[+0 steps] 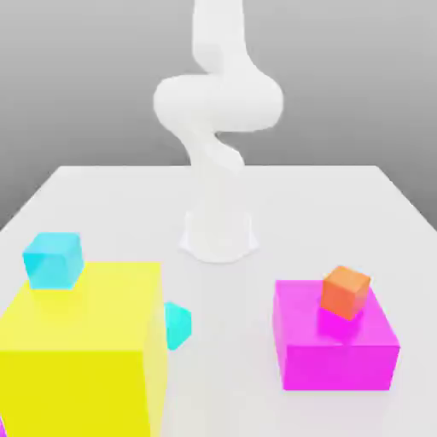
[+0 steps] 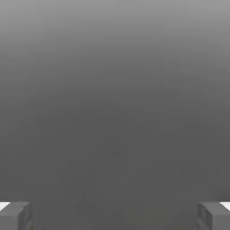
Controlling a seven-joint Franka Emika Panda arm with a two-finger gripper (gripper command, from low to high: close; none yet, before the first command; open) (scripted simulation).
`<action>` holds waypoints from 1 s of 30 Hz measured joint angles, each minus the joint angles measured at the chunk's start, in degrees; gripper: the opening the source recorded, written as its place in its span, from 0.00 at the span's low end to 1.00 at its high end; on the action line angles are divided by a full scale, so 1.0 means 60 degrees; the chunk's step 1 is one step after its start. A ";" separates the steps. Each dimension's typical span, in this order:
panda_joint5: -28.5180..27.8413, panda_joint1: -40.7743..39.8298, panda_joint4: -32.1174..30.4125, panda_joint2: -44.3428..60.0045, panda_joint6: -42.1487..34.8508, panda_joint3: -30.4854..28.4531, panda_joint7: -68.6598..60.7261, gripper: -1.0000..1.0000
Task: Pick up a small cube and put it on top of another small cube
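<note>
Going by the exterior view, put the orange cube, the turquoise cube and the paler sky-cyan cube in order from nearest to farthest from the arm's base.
1. Turquoise cube: exterior view's left of the base, partly behind the yellow block.
2. Orange cube: exterior view's right, on the magenta block.
3. Sky-cyan cube: far left, atop the yellow block.

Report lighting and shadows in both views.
Exterior view: bright, nearly shadowless; the arm and tabletop wash toward white, while the magenta block darkens on its near side. Hand view: dim gray gradient, lighter at one edge, the open gripper dark apart from white patches.
</note>
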 joint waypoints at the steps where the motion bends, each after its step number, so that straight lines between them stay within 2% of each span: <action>1: -0.0042 0.0008 0.0112 0.0345 -0.0091 -0.0308 -0.0404 0.50; 16: -0.0850 -0.0604 -0.0964 0.5187 -0.1236 -0.3745 -0.6751 0.50; 21: -0.1175 -0.1207 -0.2372 0.6881 -0.0913 -0.4227 -0.7888 0.50; 24: -0.1157 -0.1186 -0.3214 0.7439 -0.0271 -0.4184 -0.7415 0.50; 30: -0.0841 -0.0634 -0.4125 0.7223 0.1107 -0.3961 -0.5050 0.50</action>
